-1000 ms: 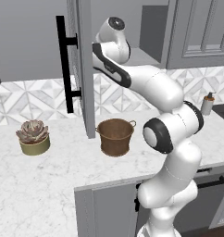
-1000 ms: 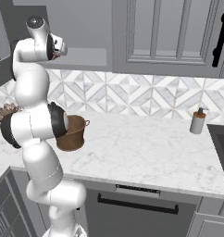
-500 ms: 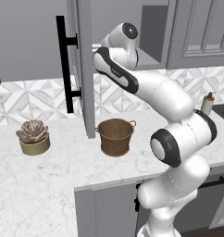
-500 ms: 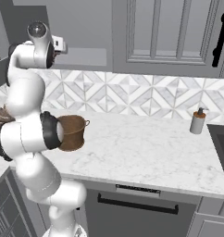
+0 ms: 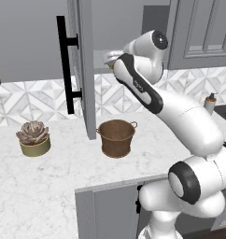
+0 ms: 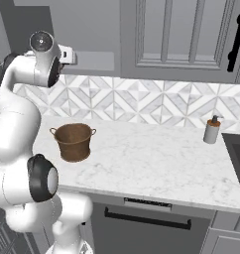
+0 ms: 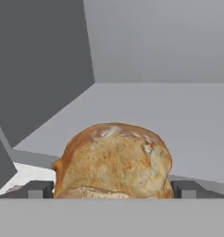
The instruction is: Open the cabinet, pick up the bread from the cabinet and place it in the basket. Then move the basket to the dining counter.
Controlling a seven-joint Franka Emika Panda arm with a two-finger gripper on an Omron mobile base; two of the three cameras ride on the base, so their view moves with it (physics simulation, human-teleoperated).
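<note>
I find the cabinet (image 5: 84, 70) door open, the bread (image 7: 114, 162) off its shelf, grasped between my gripper's (image 7: 113, 189) wide-spread jaws; loading the basket (image 5: 116, 137) on the tiled-backsplash counter and carrying it over remain outstanding.

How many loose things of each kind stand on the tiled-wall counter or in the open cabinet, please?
Bread, in the cabinet: 0
Basket: 1
Succulent pot: 1
Bottle: 1
Total: 3
</note>
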